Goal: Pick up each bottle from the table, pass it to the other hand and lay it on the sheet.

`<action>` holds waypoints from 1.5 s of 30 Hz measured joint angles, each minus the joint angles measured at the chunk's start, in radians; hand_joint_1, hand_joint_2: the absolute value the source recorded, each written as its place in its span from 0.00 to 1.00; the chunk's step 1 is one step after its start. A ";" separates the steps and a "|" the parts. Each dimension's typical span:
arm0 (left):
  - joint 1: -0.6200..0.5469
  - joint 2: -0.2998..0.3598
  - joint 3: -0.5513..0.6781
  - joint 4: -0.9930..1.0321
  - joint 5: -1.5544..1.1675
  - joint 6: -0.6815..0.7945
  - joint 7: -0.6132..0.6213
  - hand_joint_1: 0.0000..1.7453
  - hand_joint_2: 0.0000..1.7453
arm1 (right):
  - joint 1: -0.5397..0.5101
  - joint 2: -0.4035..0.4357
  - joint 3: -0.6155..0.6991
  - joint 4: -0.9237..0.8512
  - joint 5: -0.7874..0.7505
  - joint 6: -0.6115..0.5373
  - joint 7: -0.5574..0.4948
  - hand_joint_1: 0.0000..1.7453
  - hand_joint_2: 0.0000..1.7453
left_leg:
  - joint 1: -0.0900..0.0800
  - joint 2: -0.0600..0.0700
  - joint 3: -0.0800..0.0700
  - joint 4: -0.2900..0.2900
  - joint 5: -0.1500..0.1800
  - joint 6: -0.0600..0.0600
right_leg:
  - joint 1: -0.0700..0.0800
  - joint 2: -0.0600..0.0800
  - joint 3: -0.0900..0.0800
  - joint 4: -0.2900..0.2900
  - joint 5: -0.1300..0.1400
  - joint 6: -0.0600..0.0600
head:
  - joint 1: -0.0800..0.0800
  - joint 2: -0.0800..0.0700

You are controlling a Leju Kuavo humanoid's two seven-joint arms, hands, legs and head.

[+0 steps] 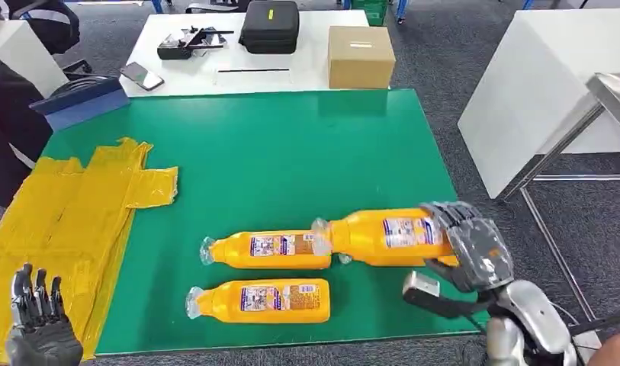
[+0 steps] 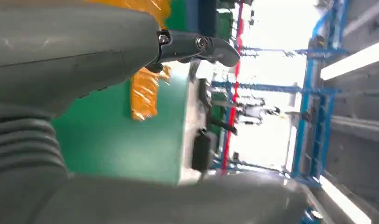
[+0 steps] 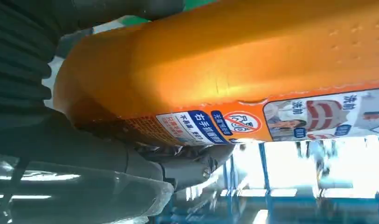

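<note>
Four orange bottles with wrapped caps are over the green mat [image 1: 276, 152]. My right hand [image 1: 474, 244] grips the base end of the rightmost bottle [image 1: 383, 236], whose body [image 3: 252, 70] lies across the palm in the right wrist view. Its cap end overlaps the middle bottle [image 1: 268, 249]. A third bottle [image 1: 261, 300] lies nearer the front edge. The yellow sheet [image 1: 62, 221] covers the mat's left side. My left hand [image 1: 38, 320] hovers at the sheet's front corner, fingers spread, holding nothing; its thumb [image 2: 196, 45] shows close up.
Behind the mat stands a white table with a cardboard box [image 1: 360, 56], a black case [image 1: 269, 26], a phone [image 1: 141, 75] and tools. A blue tool [image 1: 81, 101] lies at the mat's far left corner. A white cabinet [image 1: 535, 91] and metal frame stand to the right.
</note>
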 measured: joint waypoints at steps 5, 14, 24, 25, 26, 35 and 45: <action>-0.063 0.011 -0.063 0.017 0.006 0.020 0.004 0.00 1.00 | -0.243 0.029 0.168 0.207 -0.173 -0.060 0.081 1.00 1.00 | 0.002 -0.002 -0.002 0.000 0.006 -0.002 | 0.000 -0.001 -0.002 0.000 0.004 -0.002 | 0.000 0.000; -0.194 0.098 -0.172 0.142 0.017 0.038 0.014 0.00 1.00 | -0.506 0.084 0.490 0.609 -0.391 -0.233 0.135 0.99 1.00 | 0.003 -0.003 -0.004 0.000 0.008 -0.003 | 0.000 -0.001 -0.006 0.003 0.006 -0.005 | 0.000 0.000; -0.321 0.155 -0.354 0.293 0.064 0.073 0.021 0.00 1.00 | -0.552 0.137 0.632 0.736 -0.452 -0.283 0.187 1.00 1.00 | 0.002 -0.004 -0.010 0.001 0.009 -0.003 | 0.000 -0.002 -0.008 0.004 0.006 -0.004 | 0.000 0.000; -0.324 0.158 -0.360 0.298 0.065 0.075 0.021 0.00 1.00 | -0.554 0.138 0.635 0.742 -0.454 -0.283 0.187 1.00 1.00 | 0.002 -0.004 -0.010 0.001 0.009 -0.003 | 0.000 -0.002 -0.008 0.004 0.006 -0.004 | 0.000 0.000; -0.325 0.162 -0.365 0.302 0.066 0.075 0.021 0.00 1.00 | -0.555 0.139 0.637 0.747 -0.455 -0.283 0.187 1.00 1.00 | 0.002 -0.004 -0.010 0.001 0.009 -0.003 | 0.000 -0.002 -0.008 0.004 0.006 -0.004 | 0.000 0.000; -0.347 0.176 -0.394 0.343 0.096 0.055 0.021 0.00 1.00 | -0.565 0.151 0.649 0.788 -0.459 -0.305 0.189 1.00 1.00 | 0.001 -0.005 -0.010 0.001 0.009 -0.003 | 0.000 -0.002 -0.011 0.003 0.006 -0.004 | 0.000 0.000; -0.473 0.173 -0.475 0.481 0.205 0.023 0.027 0.00 1.00 | -0.646 0.241 0.659 0.970 -0.535 -0.365 0.169 1.00 1.00 | 0.002 -0.005 -0.011 0.002 0.010 -0.004 | 0.000 -0.002 -0.012 0.005 0.006 -0.004 | 0.000 0.000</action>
